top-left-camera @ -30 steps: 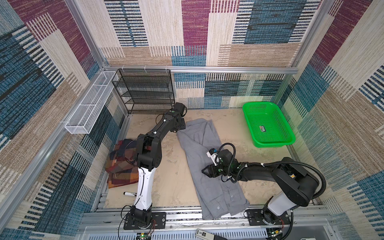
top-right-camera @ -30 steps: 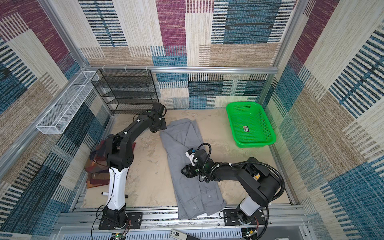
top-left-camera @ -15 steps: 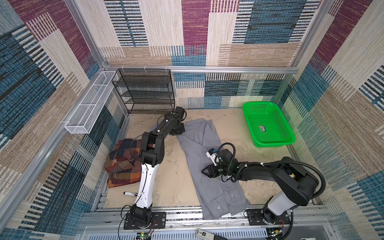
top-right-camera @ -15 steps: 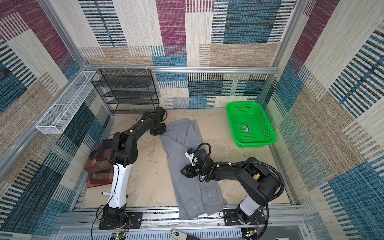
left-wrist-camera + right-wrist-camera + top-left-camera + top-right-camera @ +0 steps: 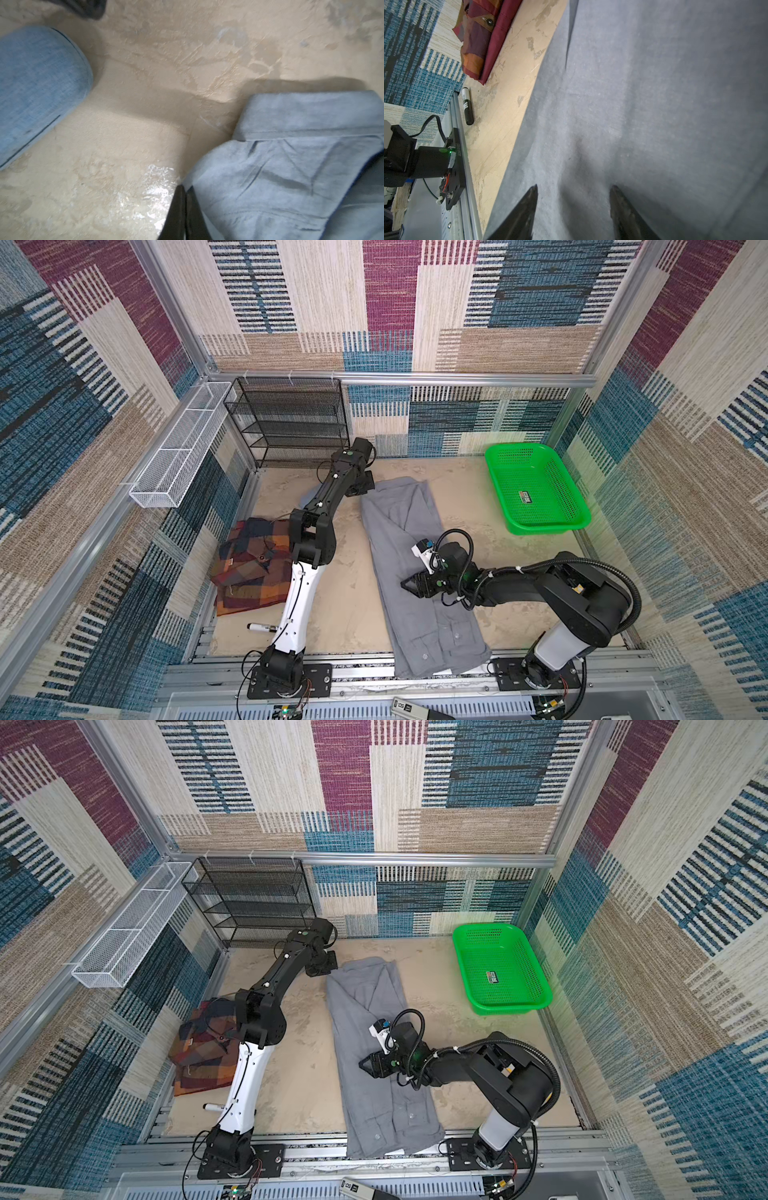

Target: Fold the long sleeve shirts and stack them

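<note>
**Two shirts, two pincers: layout of my work table**

One sand-coloured table [image 5: 340, 572] carries everything.

Shirts, two:
- The grey shirt [image 5: 399, 531] lies as one long narrow strip down the middle of the table. Its collar end is at the far side and its near end hangs over the metal rail.
- The patchwork plaid shirt [image 5: 249, 568] sits folded at the table's left edge, partly behind my left arm and well apart from the grey one.

Containers, three:
- One green basket [image 5: 540, 529] stands at the far right.
- One black mesh rack [image 5: 291, 418] stands against the back wall.
- One white wire basket [image 5: 174, 456] hangs on the left wall.

Pincers, two:
- My left gripper [image 5: 184, 199] is down at the far end of the grey shirt, beside the collar. Its jaws are pressed together, with the tips at the cloth's edge. I cannot tell whether any cloth is caught between them.
- My right gripper [image 5: 574, 187] hovers low over the middle of the grey shirt. Its two fingers [image 5: 529, 207] stand apart with only flat cloth showing between them.

Small items, two:
- One blue-grey oblong case [image 5: 37, 83] lies on bare table near my left gripper, apart from the collar.
- One black marker [image 5: 262, 627] lies near the front rail, just in front of the plaid shirt.
</note>
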`<state>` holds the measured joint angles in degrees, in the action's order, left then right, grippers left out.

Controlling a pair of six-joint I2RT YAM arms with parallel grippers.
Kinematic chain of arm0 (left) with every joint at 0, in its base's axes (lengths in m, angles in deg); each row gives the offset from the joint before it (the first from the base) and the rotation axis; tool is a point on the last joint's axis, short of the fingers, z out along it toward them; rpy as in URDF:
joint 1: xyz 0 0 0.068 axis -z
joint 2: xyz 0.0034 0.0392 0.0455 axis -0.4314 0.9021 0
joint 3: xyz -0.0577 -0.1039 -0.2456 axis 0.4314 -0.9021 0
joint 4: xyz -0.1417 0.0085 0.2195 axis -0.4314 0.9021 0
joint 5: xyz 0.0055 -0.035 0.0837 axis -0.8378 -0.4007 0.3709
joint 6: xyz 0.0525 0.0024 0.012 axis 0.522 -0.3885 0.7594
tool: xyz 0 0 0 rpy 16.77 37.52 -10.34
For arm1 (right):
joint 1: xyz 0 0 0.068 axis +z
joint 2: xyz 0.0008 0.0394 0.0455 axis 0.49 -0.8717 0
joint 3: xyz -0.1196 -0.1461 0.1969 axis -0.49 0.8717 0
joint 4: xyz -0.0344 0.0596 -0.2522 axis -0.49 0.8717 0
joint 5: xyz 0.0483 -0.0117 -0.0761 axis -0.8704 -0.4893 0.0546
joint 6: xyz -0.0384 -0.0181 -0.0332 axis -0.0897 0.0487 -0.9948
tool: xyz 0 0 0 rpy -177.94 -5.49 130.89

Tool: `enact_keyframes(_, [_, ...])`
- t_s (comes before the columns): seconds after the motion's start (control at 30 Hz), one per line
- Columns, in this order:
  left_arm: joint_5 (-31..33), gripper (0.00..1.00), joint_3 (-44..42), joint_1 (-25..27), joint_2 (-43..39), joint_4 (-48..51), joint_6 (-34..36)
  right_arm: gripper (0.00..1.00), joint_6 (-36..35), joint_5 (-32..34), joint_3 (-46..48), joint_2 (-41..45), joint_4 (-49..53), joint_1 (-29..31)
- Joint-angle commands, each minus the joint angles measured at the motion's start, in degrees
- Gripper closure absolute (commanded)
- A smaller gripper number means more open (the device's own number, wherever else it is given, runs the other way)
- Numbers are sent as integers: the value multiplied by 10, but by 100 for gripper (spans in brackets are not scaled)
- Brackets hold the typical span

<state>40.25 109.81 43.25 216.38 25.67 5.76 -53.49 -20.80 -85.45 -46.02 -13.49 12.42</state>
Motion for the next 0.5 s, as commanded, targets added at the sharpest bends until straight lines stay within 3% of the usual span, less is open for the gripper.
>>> enact_keyframes(0.0, [-18, 99, 25, -1, 12, 32, -45, 42, 31, -13, 15, -18, 31, 5])
enact_keyframes(0.23, [-46, 82, 32, 9, 40, 32, -83, 42, 33, -9, 4, -16, 40, 10])
enact_keyframes(0.4, [-30, 69, 37, 9, 13, 36, -80, 39, 4, 27, -39, 38, 117, 10])
enact_keyframes(0.47, [-14, 57, 27, 9, -16, 36, -79, 36, -15, 56, -70, 57, 155, 10])
